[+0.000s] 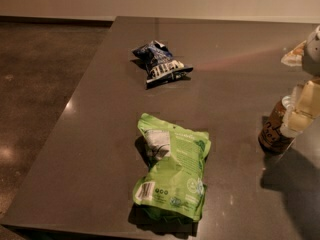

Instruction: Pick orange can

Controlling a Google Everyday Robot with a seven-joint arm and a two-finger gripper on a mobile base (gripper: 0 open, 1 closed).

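The orange can is at the table's right edge, a small brownish can with pale lettering. It leans with its top toward the right. My gripper comes in from the upper right and is open beside the can's upper part, with its pale fingers near the can's top. The can's base is at or just above the tabletop, over its shadow.
A green bag lies at the front middle of the dark table. A dark blue snack bag lies farther back. A pale object sits at the far right edge. The table's left and front edges drop to the floor.
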